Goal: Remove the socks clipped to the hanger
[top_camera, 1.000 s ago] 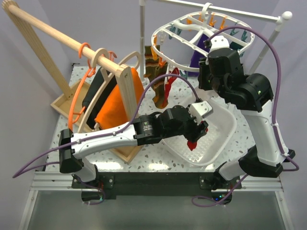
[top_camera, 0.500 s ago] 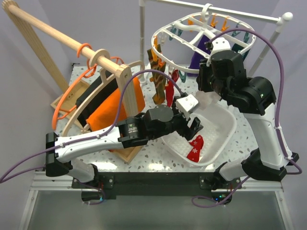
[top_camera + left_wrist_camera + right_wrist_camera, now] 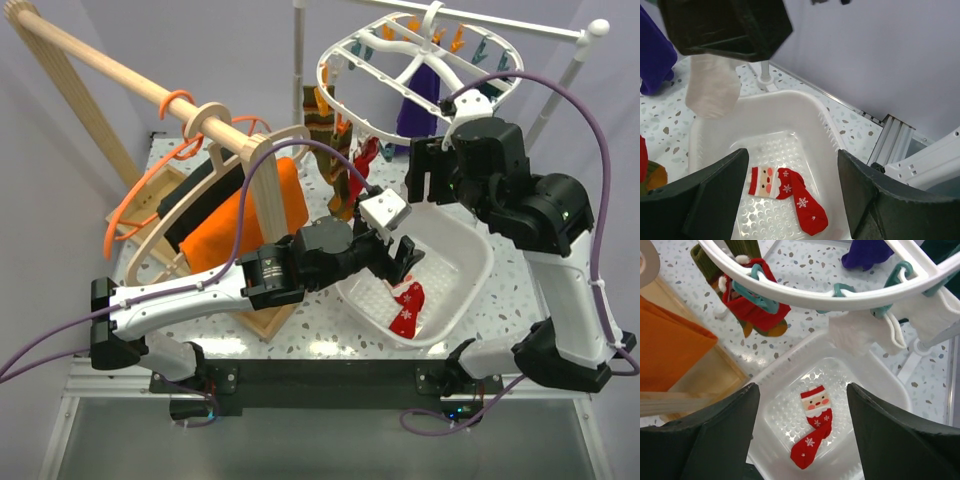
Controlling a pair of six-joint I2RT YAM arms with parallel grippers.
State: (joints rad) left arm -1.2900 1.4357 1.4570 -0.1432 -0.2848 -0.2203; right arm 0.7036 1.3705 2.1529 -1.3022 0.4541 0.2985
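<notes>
The white oval hanger hangs from the rail at the back with socks clipped to it. Purple, green and brown-striped and red socks dangle from it. In the right wrist view a white sock hangs from teal clips on the hanger's rim, next to the red sock. A red Santa sock lies loose in the white basin. My left gripper hovers open above the basin, empty. My right gripper is open just below the hanger, holding nothing.
A wooden rack at the left carries wooden coat hangers, thin orange hangers and large orange and black cloths. The white rail's upright post stands behind the hanger. The basin fills the table's right middle.
My left gripper opened and let the Santa sock drop into the basin, then lifted off it. My right gripper opened and drew back from the hanger, which swung.
</notes>
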